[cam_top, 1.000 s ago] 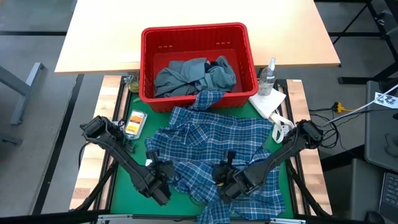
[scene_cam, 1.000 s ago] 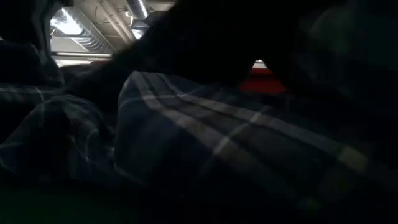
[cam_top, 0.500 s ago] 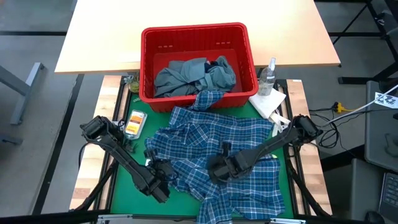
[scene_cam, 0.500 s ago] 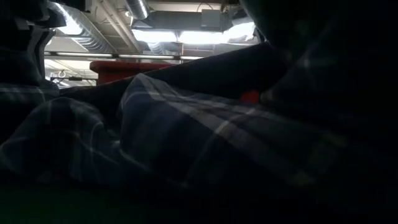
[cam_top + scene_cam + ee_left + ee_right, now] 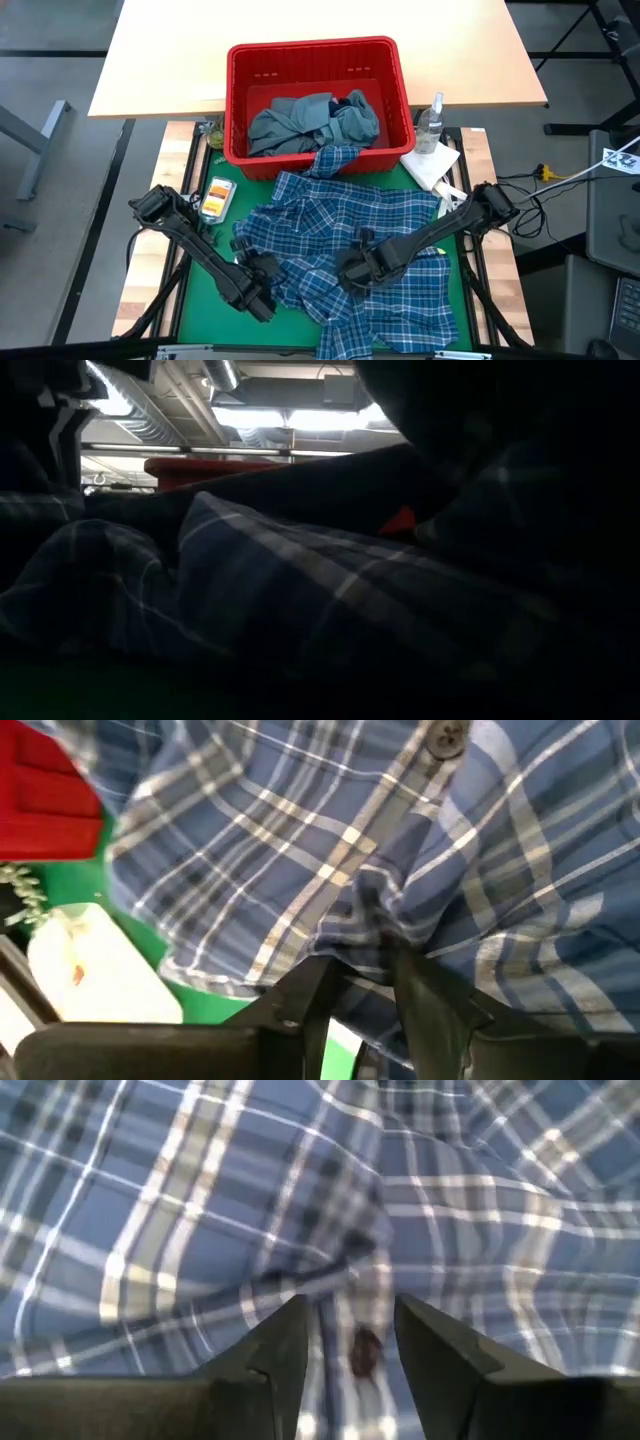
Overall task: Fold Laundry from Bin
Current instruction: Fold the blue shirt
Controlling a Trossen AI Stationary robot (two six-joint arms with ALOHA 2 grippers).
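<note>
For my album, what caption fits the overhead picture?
Two robot arms press a crumpled plaid shirt on the green mat, in front of a red basket holding grey clothes.

plaid shirt (image 5: 345, 240): soft woven cloth, matt, creased under my fingers
bin (image 5: 242, 120): smooth red plastic, slight sheen
grey-blue garment (image 5: 300, 120): limp matt cloth
mat (image 5: 200, 290): flat green, matt
table (image 5: 300, 20): pale wood, smooth
bottle (image 5: 431, 122): clear glossy plastic, at two o'clock

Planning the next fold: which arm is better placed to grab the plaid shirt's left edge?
Left. The left gripper sits at the plaid shirt's left edge, a fabric ridge between its parted fingers. The right gripper is over the shirt's middle, farther from that edge.
</note>
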